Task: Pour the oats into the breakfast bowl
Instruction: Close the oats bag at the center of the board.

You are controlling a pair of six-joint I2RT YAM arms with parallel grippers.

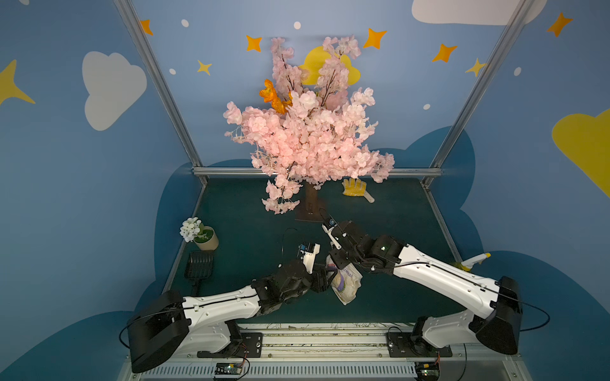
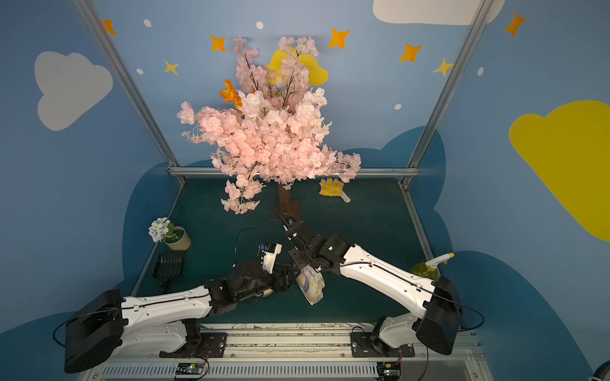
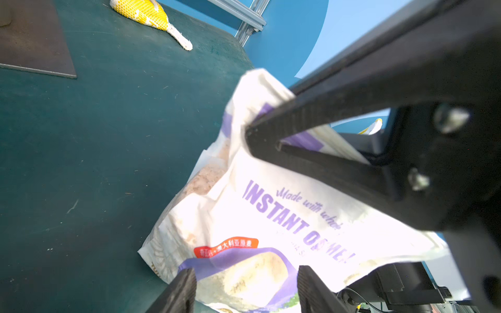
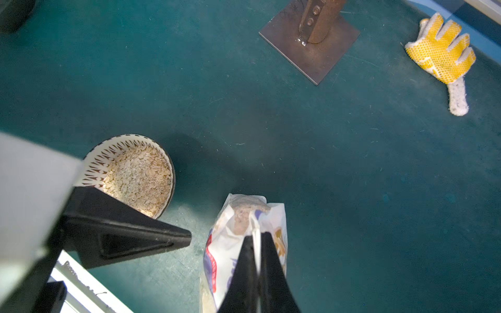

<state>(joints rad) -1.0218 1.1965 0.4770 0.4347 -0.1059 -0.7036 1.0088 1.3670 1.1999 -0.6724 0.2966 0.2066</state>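
Your right gripper (image 4: 257, 236) is pinched almost shut on a thin fold at the top edge of the bag of oats (image 1: 346, 285). The bag leans over the middle of the tabletop toward its front edge, and whether its bottom rests there you cannot tell. Your left gripper (image 3: 245, 271) stands partly open and holds nothing, with the bag's lower part just ahead of its fingers. Expect the bag to be light, soft and crinkly, with slick film and flakes that shift. Its bottom corner looks a surer hold than the printed face. The breakfast bowl (image 4: 99, 162) sits just beside the bag and already holds oats. The tree's base plate (image 4: 309, 40), the yellow glove (image 1: 355, 188) near the far edge, the flowerpot (image 1: 206, 237) and black scoop (image 1: 199, 264) by the left edge, and the spray bottle (image 1: 468, 262) at the right edge all lie well apart. Only your own left finger crowds the bowl.
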